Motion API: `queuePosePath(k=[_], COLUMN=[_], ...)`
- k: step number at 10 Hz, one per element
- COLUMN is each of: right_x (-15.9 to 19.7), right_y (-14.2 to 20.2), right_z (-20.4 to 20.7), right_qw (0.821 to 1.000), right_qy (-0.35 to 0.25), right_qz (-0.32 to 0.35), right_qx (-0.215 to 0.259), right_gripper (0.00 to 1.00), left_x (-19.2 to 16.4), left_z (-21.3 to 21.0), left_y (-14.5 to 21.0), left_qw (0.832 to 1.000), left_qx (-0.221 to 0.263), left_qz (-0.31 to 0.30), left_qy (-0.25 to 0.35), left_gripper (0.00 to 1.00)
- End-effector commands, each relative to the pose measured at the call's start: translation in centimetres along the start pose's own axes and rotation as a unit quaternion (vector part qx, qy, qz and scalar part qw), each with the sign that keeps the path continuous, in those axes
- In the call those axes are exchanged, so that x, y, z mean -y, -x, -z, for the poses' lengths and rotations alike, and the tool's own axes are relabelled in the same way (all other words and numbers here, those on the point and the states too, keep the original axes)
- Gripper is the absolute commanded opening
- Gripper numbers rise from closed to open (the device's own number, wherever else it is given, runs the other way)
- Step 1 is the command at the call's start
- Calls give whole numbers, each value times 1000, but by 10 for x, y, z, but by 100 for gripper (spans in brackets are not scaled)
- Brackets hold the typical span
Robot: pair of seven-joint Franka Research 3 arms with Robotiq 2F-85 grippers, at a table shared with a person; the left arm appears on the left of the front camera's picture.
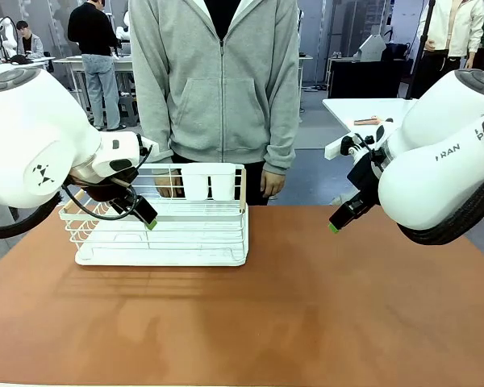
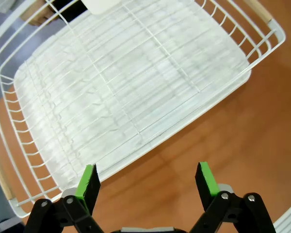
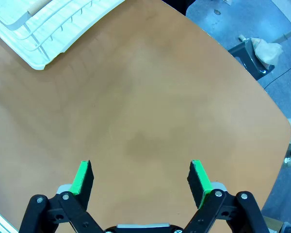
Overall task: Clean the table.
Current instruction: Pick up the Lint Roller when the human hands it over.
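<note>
Reddish-brown table (image 1: pixel 323 314) spans the front view. Rack (image 1: pixel 163 242) stands at its far-left corner, and a broad stretch of tabletop runs from the rack to the right edge. Left gripper (image 2: pixel 148 177) hangs open above the rack's rim. Right gripper (image 3: pixel 140 174) hangs open above the tabletop well in from the far edge.

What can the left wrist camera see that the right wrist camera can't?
Left wrist view: the inside of the white wire dish rack with its ribbed tray, ahead of the open left gripper. Right wrist view: a wide bare stretch of the smooth reddish-brown table, ahead of the open right gripper. Both: some of that table, some of that rack, and black fingers with green pads.
</note>
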State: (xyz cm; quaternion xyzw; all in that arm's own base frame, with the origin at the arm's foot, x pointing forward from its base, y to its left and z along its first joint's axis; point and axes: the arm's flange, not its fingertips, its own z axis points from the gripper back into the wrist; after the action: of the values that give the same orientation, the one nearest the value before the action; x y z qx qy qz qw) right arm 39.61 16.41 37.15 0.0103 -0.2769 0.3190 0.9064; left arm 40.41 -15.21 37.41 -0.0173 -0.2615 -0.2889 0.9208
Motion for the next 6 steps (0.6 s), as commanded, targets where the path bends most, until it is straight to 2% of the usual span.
queuePosePath(k=[1, 2, 3, 4, 5, 6], right_x=[15, 36, 58, 82, 105, 123], right_y=[-5, -4, -1, 8, 21, 37], right_z=[-20, -41, -63, -81, -96, -106], right_qw=[994, 985, 966, 947, 929, 902], right_qy=[-92, -147, -227, -272, -286, -341], right_qz=[58, 86, 126, 168, 227, 252], right_qx=[1, 3, 12, 30, 52, 78], right_gripper=[100, 100, 100, 100, 100, 100], left_x=[-21, -43, -73, -104, -138, -175], left_z=[-31, -46, -61, -71, -74, -81], left_y=[-16, -26, -25, -20, -1, 15], left_qw=[988, 965, 937, 908, 867, 834], left_qx=[-53, -80, -100, -101, -85, -66], left_qz=[-67, -125, -170, -202, -228, -257], left_qy=[127, 215, 289, 354, 435, 484], left_gripper=[100, 100, 100, 100, 100, 100])
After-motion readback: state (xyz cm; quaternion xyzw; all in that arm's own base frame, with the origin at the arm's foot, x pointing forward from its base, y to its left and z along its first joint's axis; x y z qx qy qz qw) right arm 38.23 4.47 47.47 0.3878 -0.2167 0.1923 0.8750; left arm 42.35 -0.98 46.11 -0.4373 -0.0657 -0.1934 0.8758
